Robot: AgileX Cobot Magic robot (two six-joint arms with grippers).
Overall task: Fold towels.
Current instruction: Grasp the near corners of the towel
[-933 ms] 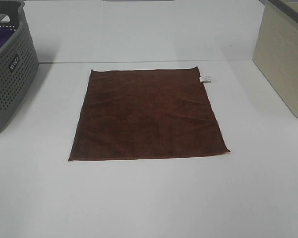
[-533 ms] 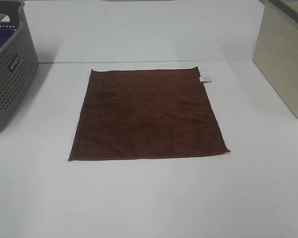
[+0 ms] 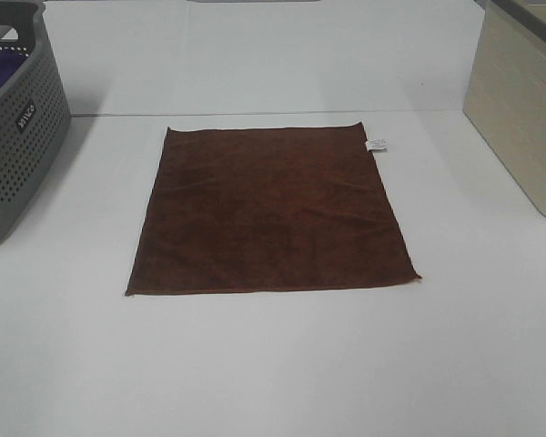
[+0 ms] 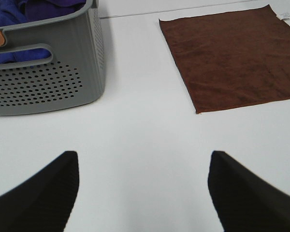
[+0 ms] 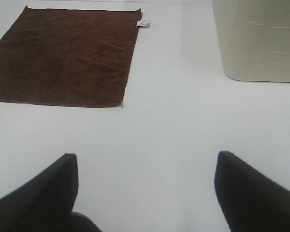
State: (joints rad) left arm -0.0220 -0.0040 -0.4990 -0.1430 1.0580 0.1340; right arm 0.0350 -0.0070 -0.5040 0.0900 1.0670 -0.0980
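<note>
The dark reddish-brown towel (image 3: 271,211) lies flat and unfolded in the middle of the white table (image 3: 273,364), its small white label (image 3: 377,145) at the far right edge. It also shows in the left wrist view (image 4: 234,53) and the right wrist view (image 5: 67,53). Neither gripper shows in the high view. My left gripper (image 4: 144,166) is open and empty, over bare table near the towel's front left corner. My right gripper (image 5: 146,169) is open and empty, over bare table off the towel's front right corner.
A grey perforated basket (image 3: 18,137) with purple cloth (image 4: 19,9) inside stands at the left edge of the table. A beige bin (image 3: 523,100) stands at the right edge. Bare table lies in front of the towel.
</note>
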